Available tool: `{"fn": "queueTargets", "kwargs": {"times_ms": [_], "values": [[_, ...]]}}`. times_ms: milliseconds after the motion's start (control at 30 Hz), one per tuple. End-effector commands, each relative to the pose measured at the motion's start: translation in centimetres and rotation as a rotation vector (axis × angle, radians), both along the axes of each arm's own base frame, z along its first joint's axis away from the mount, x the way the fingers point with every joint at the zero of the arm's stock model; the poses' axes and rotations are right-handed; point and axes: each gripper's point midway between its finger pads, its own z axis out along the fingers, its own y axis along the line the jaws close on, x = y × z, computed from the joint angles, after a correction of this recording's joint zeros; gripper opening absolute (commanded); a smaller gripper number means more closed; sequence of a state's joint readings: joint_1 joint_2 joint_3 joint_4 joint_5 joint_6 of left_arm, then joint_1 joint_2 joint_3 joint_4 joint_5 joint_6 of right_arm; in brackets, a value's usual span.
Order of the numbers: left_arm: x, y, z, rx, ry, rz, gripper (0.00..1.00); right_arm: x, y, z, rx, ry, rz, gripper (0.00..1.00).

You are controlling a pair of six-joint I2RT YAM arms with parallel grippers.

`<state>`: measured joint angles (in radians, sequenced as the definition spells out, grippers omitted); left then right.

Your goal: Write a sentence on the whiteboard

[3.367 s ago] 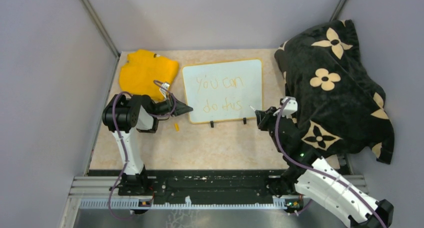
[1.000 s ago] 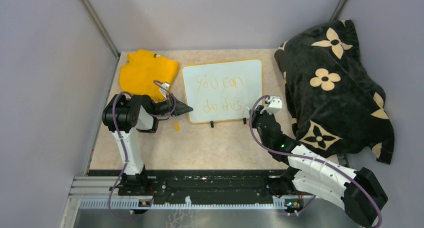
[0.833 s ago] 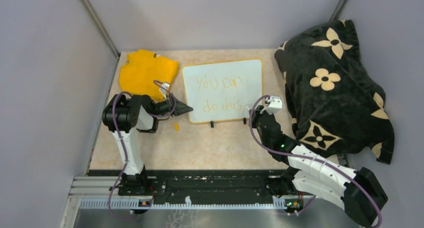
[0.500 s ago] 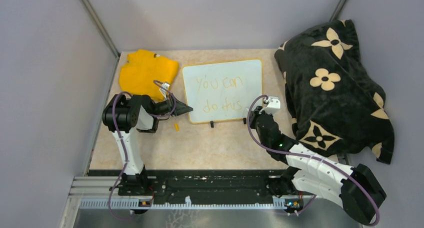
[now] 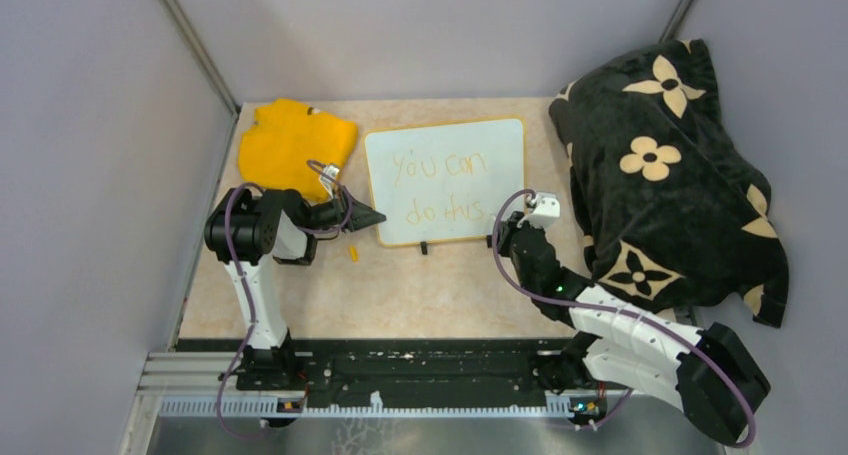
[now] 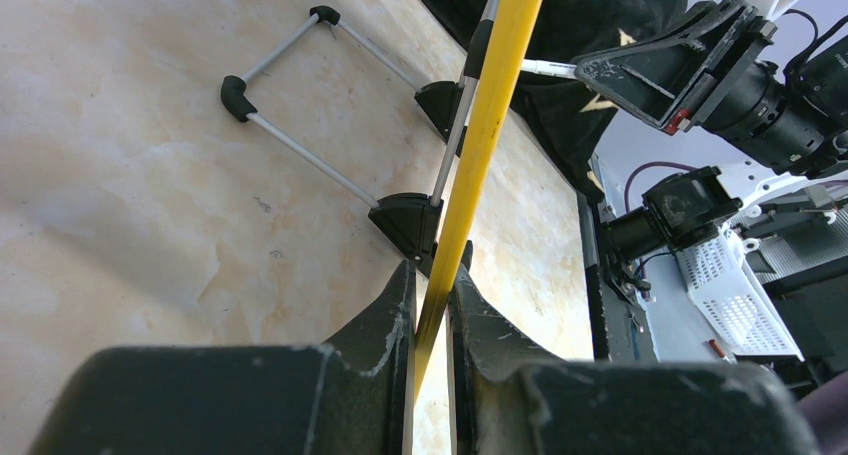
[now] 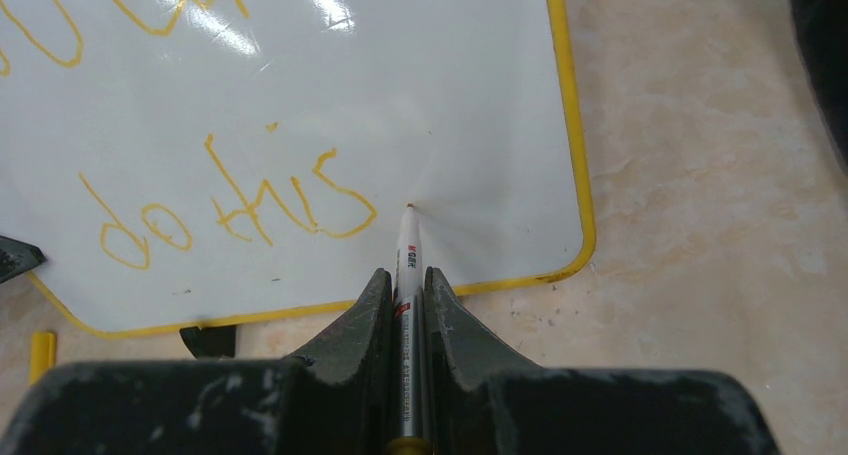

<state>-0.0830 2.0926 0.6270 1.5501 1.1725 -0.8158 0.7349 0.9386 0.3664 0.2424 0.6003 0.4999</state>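
Plain grey walls (image 5: 420, 25) enclose a beige marbled tabletop (image 5: 400, 285) under even light.

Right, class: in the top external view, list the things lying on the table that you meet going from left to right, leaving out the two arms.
yellow cloth → whiteboard → black flowered blanket
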Motion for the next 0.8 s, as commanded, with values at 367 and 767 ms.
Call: {"fn": "queueTargets", "kwargs": {"times_ms": [367, 767], "values": [[0.5, 0.0, -0.1, -0.009, -0.03, 0.016, 0.0, 0.4, -0.3, -0.6, 0.021, 0.0, -0.016, 0.0], [0.6, 0.0, -0.1, -0.009, -0.031, 0.017, 0.0, -0.1, -0.6, -0.8, 0.022, 0.012, -0.015, 0.0]]}}
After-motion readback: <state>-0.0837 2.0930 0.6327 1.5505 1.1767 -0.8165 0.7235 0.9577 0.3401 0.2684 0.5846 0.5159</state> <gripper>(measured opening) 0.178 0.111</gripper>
